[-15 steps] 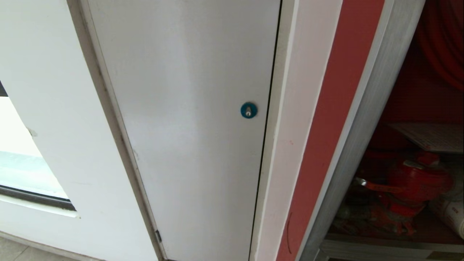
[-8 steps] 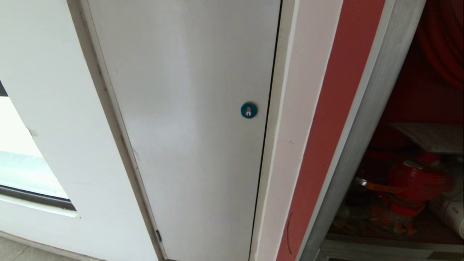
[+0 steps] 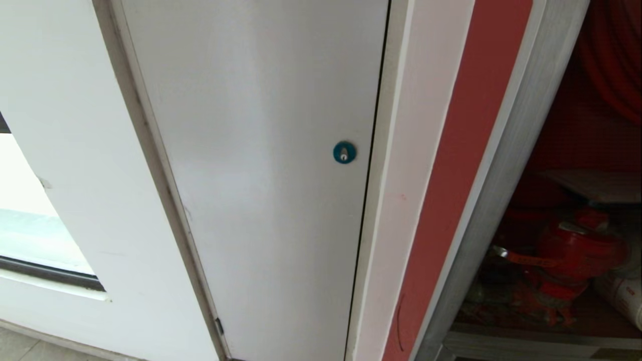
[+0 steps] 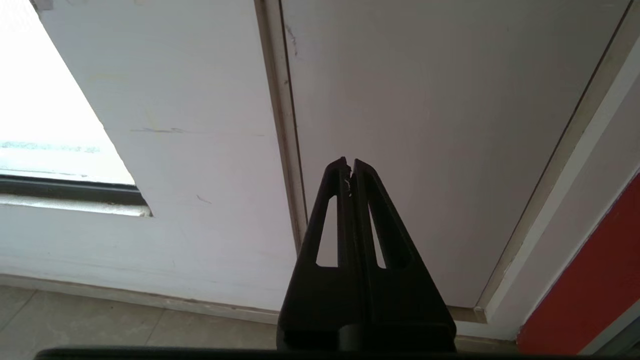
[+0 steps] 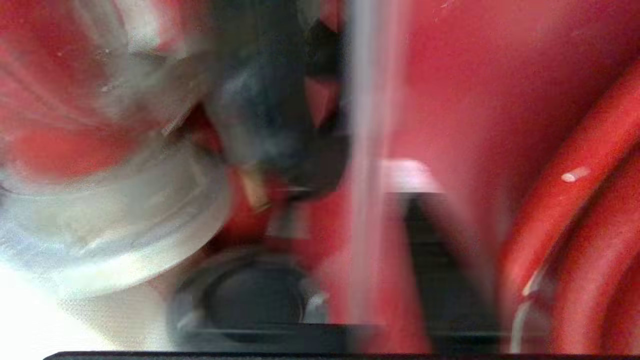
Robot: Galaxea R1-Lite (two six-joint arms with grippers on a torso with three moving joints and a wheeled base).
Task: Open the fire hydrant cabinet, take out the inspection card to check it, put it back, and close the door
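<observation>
One inspection card (image 3: 594,186) is held up inside fire hydrant cabinet (image 3: 506,165); left gripper (image 4: 349,167) fingers pressed together; right gripper fingers unclear.

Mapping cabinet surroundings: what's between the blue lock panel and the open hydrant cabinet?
Head view: a white wall strip, then a red strip, then the fire hydrant cabinet frame.

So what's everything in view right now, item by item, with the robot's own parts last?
fire hydrant cabinet: one, brushed silver frame, red inside, far right of head view, open
inspection card: one, whitish sheet, held up inside the cabinet above the valve
valve: one, red, low in the cabinet
hose reel: one, red, upper cabinet
rolled hose: one, white, cabinet's lower right
panel: one, grey-white, centre
lock: one, round, blue, on the panel's right edge
left gripper: fingers together, hanging before the panel's bottom
right gripper: inside the cabinet, fingers unclear
</observation>
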